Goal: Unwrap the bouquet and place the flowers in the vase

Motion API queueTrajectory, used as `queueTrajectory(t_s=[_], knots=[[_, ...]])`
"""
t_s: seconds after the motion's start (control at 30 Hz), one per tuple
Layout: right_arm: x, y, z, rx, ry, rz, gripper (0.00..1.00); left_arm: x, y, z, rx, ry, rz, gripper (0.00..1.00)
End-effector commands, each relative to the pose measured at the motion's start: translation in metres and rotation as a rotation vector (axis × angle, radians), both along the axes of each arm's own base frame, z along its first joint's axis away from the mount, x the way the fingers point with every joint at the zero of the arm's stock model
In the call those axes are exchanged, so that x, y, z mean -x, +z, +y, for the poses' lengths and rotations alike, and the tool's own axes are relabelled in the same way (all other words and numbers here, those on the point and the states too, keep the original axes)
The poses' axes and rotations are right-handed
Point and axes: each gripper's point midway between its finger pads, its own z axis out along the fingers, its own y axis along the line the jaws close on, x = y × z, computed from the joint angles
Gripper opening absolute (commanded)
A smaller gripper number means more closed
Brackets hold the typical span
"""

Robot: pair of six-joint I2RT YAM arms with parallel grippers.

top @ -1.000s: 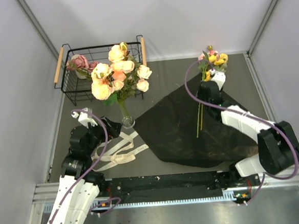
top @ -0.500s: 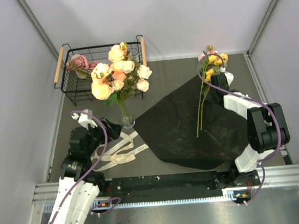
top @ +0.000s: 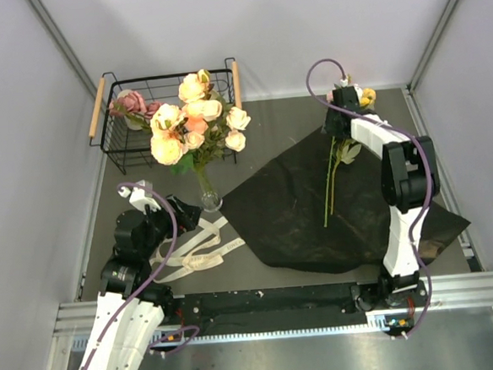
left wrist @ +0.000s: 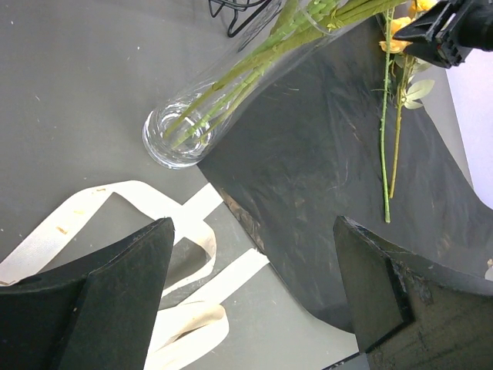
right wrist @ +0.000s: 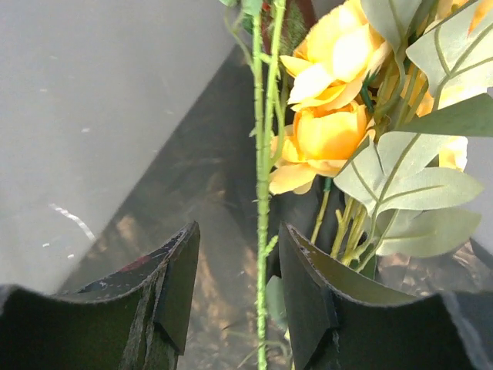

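Grey table [top: 284, 123] | left hand [left wrist: 253, 231] spread beside vase [left wrist: 177, 139] | right hand [right wrist: 235, 227] outstretched, half-spread astride flower stem [right wrist: 260, 154]

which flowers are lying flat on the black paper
The pink- and yellow-bloomed stems by the right fingers; the peach bunch stands in the vase and the mauve bloom sits in the basket.

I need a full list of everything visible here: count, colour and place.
wire basket: one, black, far left.
mauve flower: one, inside the basket.
vase: one, clear glass, in front of the basket.
flowers in vase: one bunch, peach and yellow.
ribbon: one, cream, loose beside the vase.
paper: one sheet, black, spread in the middle.
loose flowers: two stems, pink and yellow, on the paper's far right.
left gripper: open, near the ribbon.
right gripper: open, around one stem.
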Motion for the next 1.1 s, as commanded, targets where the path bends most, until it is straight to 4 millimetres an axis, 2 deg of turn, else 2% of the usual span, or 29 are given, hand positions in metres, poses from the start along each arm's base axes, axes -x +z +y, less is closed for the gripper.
queueTrajectory(t_s=[0.0, 0.1, 0.2, 0.3, 0.37, 0.47, 0.57, 0.6, 0.67, 0.73, 0.8, 0.83, 0.9, 0.93, 0.97, 1.0, 1.03, 1.07], knots=[[0.002, -0.013, -0.018, 0.124, 0.001, 0.103, 0.46, -0.001, 0.016, 0.0, 0.001, -0.001, -0.045, 0.9], [-0.005, -0.017, -0.019, 0.137, 0.002, 0.105, 0.46, -0.001, 0.014, 0.001, 0.0, 0.001, -0.04, 0.9], [-0.01, -0.024, -0.014, 0.126, 0.026, 0.138, 0.41, -0.001, 0.013, -0.001, 0.007, -0.003, -0.038, 0.9], [-0.015, -0.022, -0.012, 0.123, 0.034, 0.131, 0.23, -0.001, 0.016, -0.001, 0.012, -0.004, -0.043, 0.9], [-0.02, -0.021, -0.01, 0.119, 0.039, 0.121, 0.18, -0.002, 0.018, -0.001, 0.01, -0.001, -0.048, 0.9], [-0.024, -0.016, -0.005, 0.099, 0.055, 0.112, 0.01, 0.0, 0.018, 0.0, 0.008, 0.0, -0.047, 0.9], [-0.028, -0.003, 0.0, 0.074, 0.065, 0.083, 0.0, 0.003, 0.019, 0.001, 0.006, 0.002, -0.051, 0.9], [-0.032, 0.016, 0.002, 0.061, 0.063, 0.038, 0.0, 0.003, 0.018, 0.001, 0.007, 0.004, -0.049, 0.9], [-0.033, 0.033, 0.0, 0.05, 0.037, 0.0, 0.0, 0.004, 0.019, 0.001, 0.008, 0.003, -0.052, 0.9], [-0.035, 0.061, 0.005, 0.024, 0.048, -0.054, 0.0, 0.005, 0.019, 0.001, 0.01, 0.002, -0.053, 0.9], [-0.033, 0.08, 0.015, -0.031, 0.073, -0.097, 0.0, 0.005, 0.021, 0.001, 0.013, 0.004, -0.055, 0.9], [-0.03, 0.104, 0.017, -0.055, 0.079, -0.167, 0.0, 0.005, 0.021, 0.001, 0.013, 0.004, -0.055, 0.9], [-0.024, 0.132, 0.023, -0.104, 0.085, -0.245, 0.0, 0.005, 0.022, 0.002, 0.013, 0.006, -0.059, 0.9], [-0.017, 0.16, 0.024, -0.125, 0.088, -0.343, 0.0, 0.005, 0.021, 0.002, 0.013, 0.006, -0.058, 0.9], [-0.012, 0.179, 0.027, -0.145, 0.094, -0.403, 0.0, 0.006, 0.021, 0.002, 0.013, 0.006, -0.056, 0.9], [-0.006, 0.192, 0.033, -0.169, 0.119, -0.45, 0.0, 0.006, 0.02, 0.002, 0.012, 0.006, -0.055, 0.9], [0.006, 0.222, 0.036, -0.19, 0.136, -0.555, 0.0, 0.005, 0.02, 0.002, 0.012, 0.006, -0.053, 0.9], [0.015, 0.233, 0.044, -0.201, 0.161, -0.584, 0.0, 0.006, 0.02, 0.002, 0.013, 0.004, -0.053, 0.9]])
